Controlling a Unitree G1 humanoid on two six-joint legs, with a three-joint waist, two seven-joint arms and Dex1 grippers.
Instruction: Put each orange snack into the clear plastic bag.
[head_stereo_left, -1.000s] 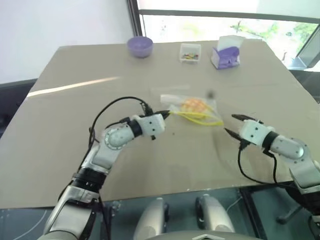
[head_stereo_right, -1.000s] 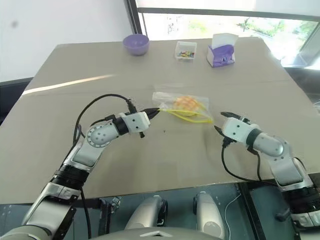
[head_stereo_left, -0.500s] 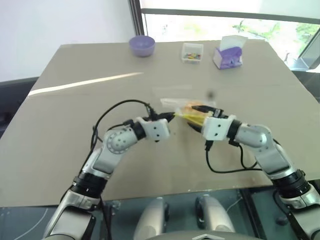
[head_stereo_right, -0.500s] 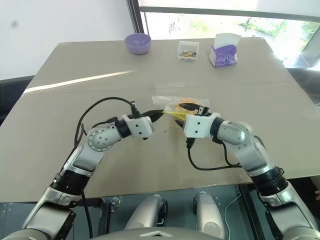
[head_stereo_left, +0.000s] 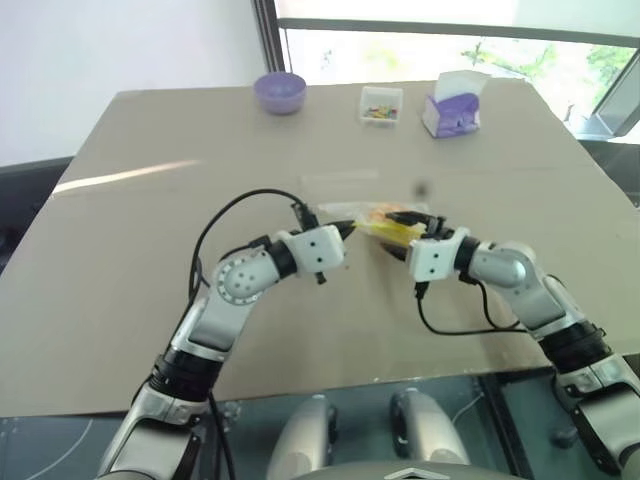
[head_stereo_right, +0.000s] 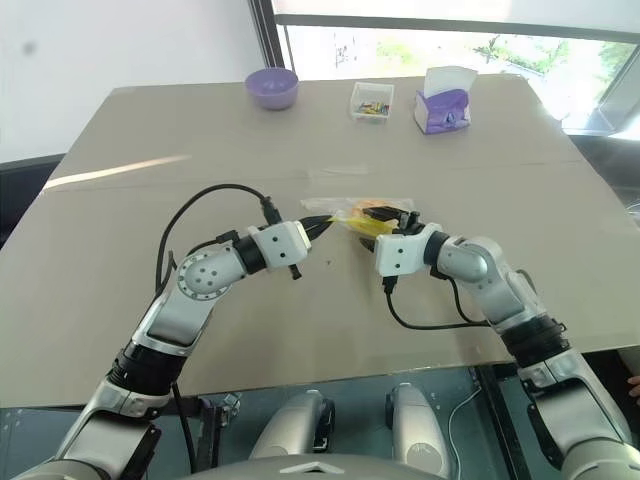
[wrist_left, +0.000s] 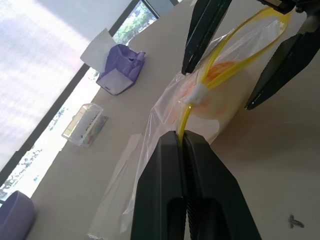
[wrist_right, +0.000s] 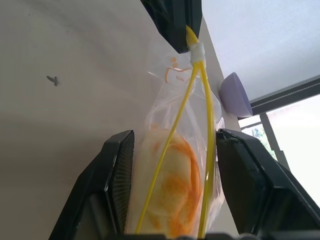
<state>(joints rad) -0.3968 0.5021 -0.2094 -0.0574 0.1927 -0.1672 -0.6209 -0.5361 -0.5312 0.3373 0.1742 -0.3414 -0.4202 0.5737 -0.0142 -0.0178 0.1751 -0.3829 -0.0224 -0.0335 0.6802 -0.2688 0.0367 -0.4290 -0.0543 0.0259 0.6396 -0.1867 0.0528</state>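
Currently left gripper (head_stereo_left: 348, 229) pinches shut the clear plastic zip bag's (wrist_left: 150, 150) yellow seal strip (wrist_right: 192, 75); right gripper (wrist_right: 172, 165), half-open, straddles 1 round orange snack (wrist_right: 172, 192) inside; closing could crush it.

Silver-grey jointed arms, white wrist blocks, looping black cables — gripper fingers seemingly matte black.

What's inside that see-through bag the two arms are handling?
One orange snack shows through the clear plastic bag. Whether a second one lies behind it is hidden.

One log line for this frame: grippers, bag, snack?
left gripper: shut on yellow seal strip | right gripper: open, straddling clear plastic bag | round orange snack: inside bag | stage: closing
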